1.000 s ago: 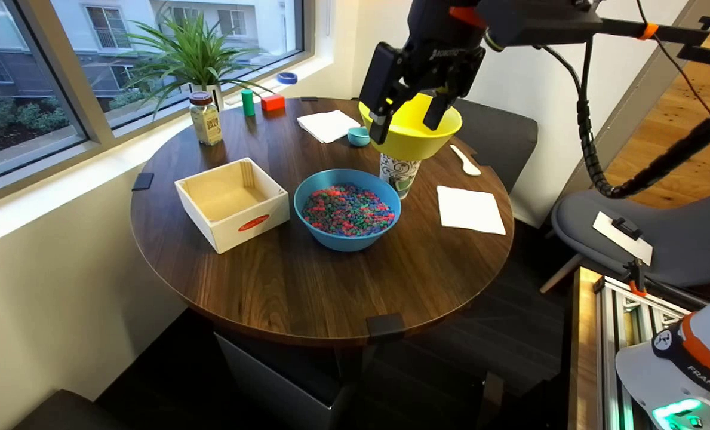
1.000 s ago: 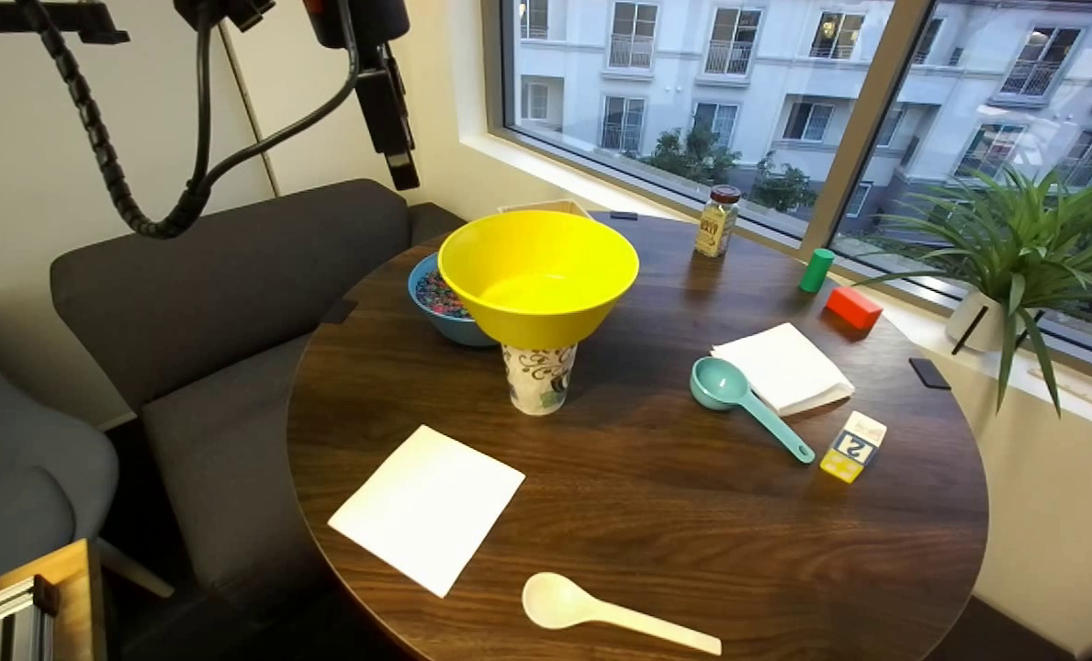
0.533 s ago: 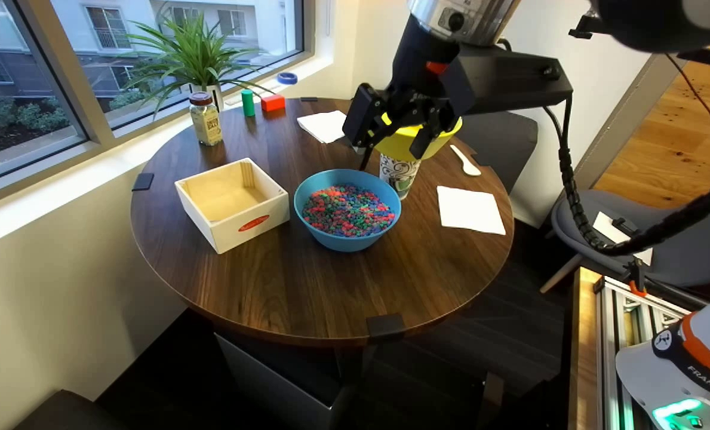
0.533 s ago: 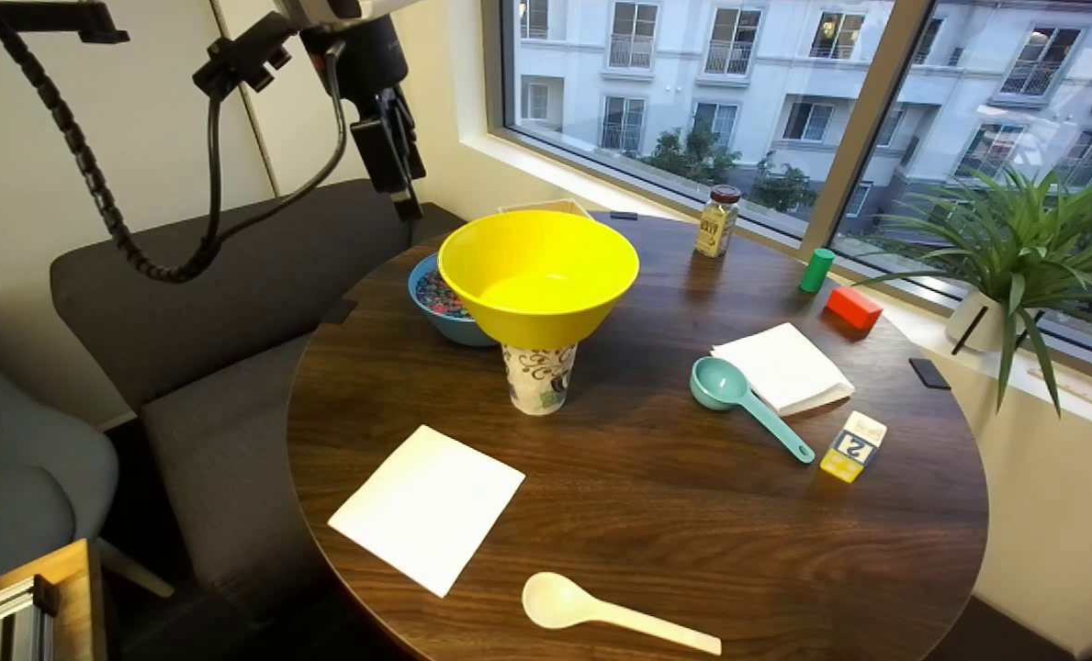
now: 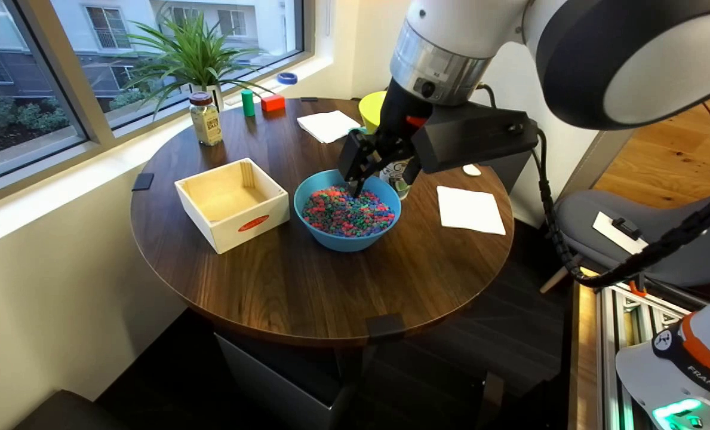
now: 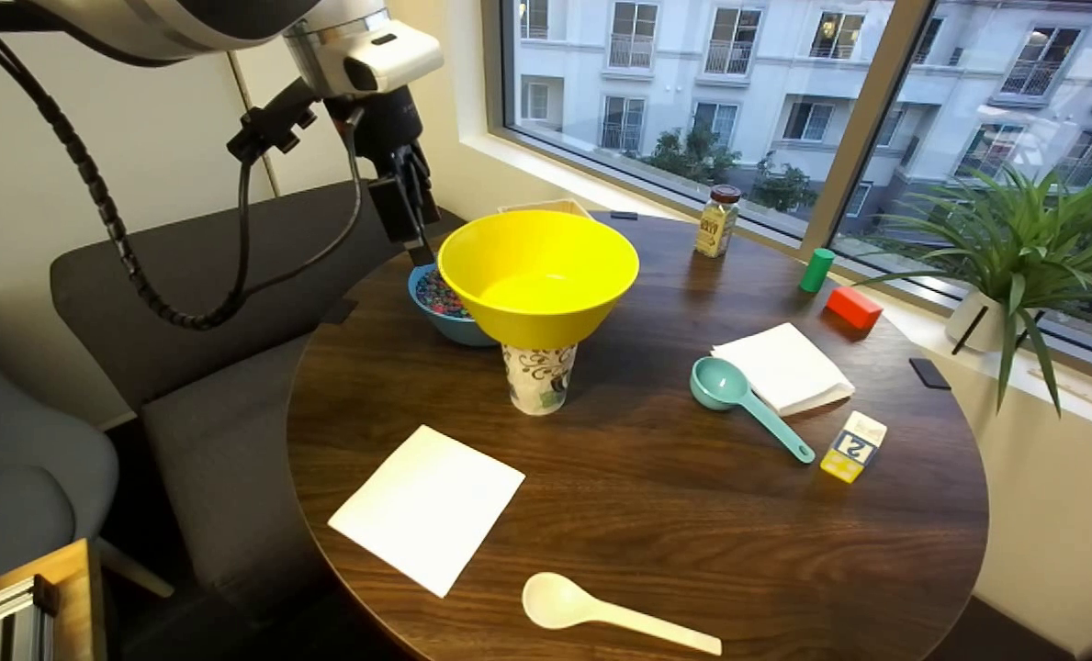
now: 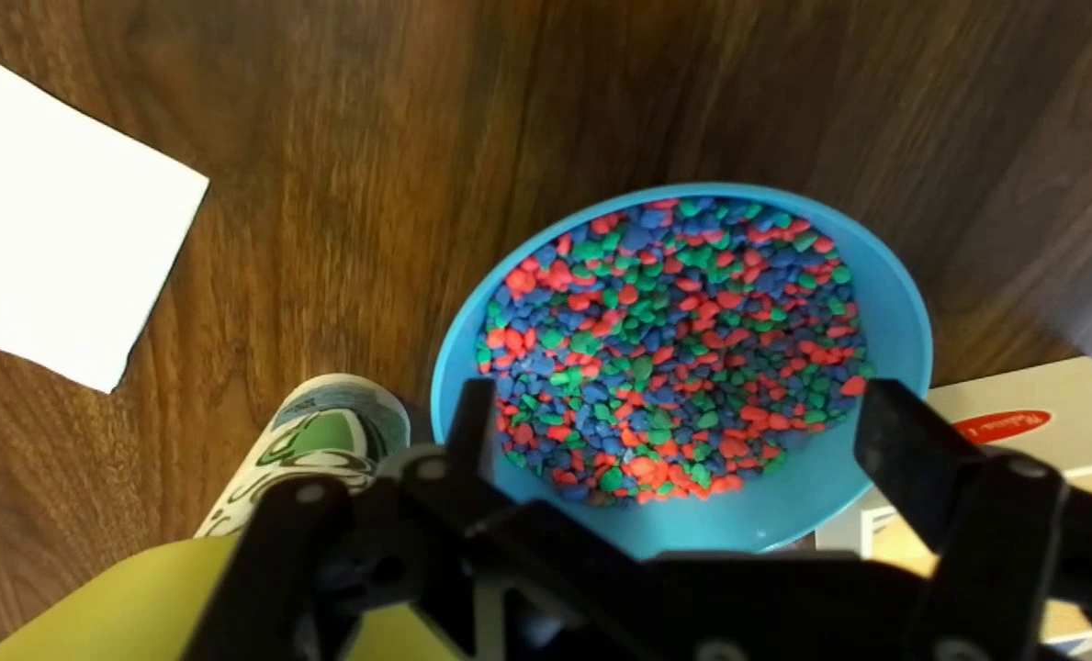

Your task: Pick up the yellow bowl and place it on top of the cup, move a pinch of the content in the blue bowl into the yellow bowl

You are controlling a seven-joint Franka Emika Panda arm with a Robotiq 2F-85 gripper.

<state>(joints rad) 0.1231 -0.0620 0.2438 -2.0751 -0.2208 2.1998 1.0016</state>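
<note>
Lower than before, your black claw [image 7: 677, 401], spread and empty, should pinch the probably light, loose red-green-blue pebbly bits [image 7: 674, 344] mid-heap, near wrist-view centre.

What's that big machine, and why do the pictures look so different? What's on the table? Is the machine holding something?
That's a robot arm, with a hand at its end for picking things up. Two of the views look on from outside the robot, from different places. The close-up looking down comes from the robot's wrist.

On the round table stands a patterned cup with a yellow bowl on top. Near it is a blue bowl with lots of little red, green and blue bits in it. There's also a pale box, a jar, a teal scoop and a spoon.

The hand is open above those bits and isn't holding anything. I can't tell whether it touches them.
</note>
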